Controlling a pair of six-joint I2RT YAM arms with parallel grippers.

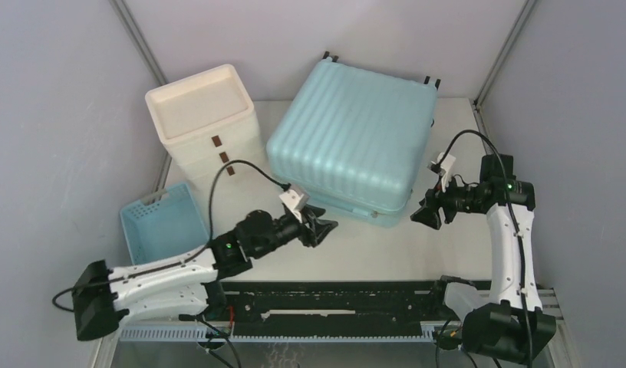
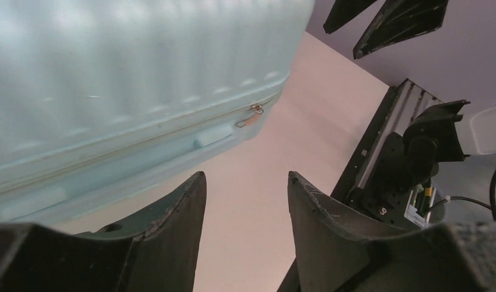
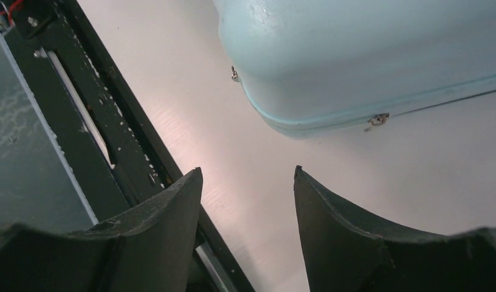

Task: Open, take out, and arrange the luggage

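The large light-blue ribbed hard-shell suitcase [image 1: 348,138] lay upper-centre; my left pincer [image 1: 329,226] and right pincer [image 1: 419,217] gaped empty just beside its lower edge.

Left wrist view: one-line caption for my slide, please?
Left gripper, jaws open, faces the closed luggage near its zipper pull.

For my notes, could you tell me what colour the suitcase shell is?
The suitcase is light blue, best in top view.

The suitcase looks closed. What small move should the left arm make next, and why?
Probably ease the left hand forward to the zipper pull: the suitcase lies closed, the hand is open and empty, and the pull hangs straight ahead of it.
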